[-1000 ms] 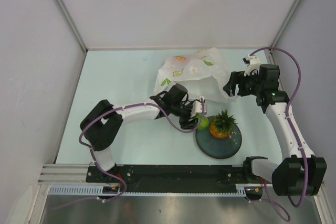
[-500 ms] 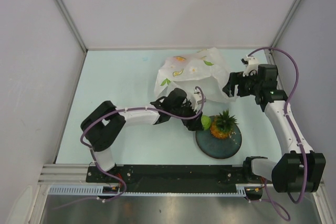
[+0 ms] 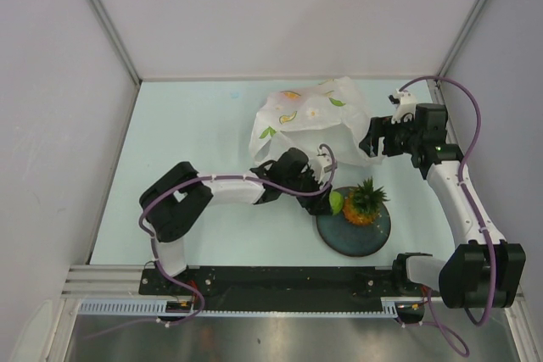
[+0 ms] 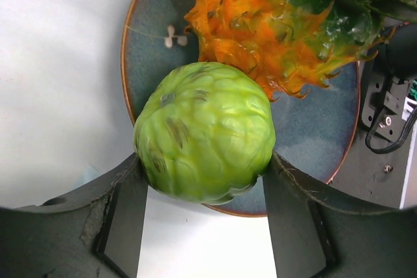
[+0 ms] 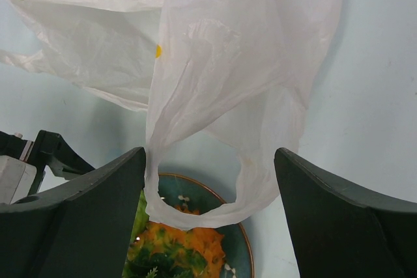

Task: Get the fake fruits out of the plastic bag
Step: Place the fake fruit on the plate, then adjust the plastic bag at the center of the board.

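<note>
My left gripper point(image 3: 329, 198) is shut on the green round fruit point(image 3: 337, 202) and holds it over the left rim of the dark plate point(image 3: 365, 239). In the left wrist view the fruit point(image 4: 204, 131) sits between both fingers point(image 4: 124, 206), right beside the orange pineapple point(image 4: 260, 24). The pineapple point(image 3: 364, 202) stands on the plate. The plastic bag point(image 3: 307, 114) lies behind the plate. My right gripper point(image 3: 378, 137) is at its right corner, jaws wide open point(image 5: 210, 155). A bag handle loop point(image 5: 195, 209) hangs between the jaws, against the left finger point(image 5: 98, 213). Other fruits are hidden.
White walls enclose the table on the left, back and right. The plate point(image 5: 242, 236) lies below the right gripper in the right wrist view. The right arm's base point(image 3: 475, 281) stands at the near right, close to the plate.
My left gripper has moved slightly right with the green fruit, still over the plate's left rim. The right gripper and the bag have hardly moved.
</note>
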Action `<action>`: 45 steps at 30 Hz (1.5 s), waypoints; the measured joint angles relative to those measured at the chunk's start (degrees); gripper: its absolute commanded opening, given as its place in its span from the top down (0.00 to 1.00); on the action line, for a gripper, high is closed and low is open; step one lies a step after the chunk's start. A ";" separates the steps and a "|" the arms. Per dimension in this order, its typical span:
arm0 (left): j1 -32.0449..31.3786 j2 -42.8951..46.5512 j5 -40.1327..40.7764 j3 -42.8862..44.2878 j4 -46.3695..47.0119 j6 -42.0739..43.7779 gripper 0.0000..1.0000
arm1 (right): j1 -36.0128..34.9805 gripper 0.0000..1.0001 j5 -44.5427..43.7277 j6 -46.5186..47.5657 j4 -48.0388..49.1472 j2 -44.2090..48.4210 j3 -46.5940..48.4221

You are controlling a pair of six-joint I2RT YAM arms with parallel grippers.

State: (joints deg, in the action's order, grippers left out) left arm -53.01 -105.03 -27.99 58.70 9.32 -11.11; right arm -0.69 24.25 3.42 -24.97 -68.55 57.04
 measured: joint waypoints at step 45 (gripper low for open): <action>21.27 -7.61 -6.95 34.29 -27.34 18.18 0.85 | 5.49 0.12 2.60 -2.19 3.56 3.39 0.09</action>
State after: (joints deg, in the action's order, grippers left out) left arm -31.75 -112.64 -34.94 92.99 -18.02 7.07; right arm 4.80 26.85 1.23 -21.41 -65.17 57.12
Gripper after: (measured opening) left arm 0.244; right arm 0.879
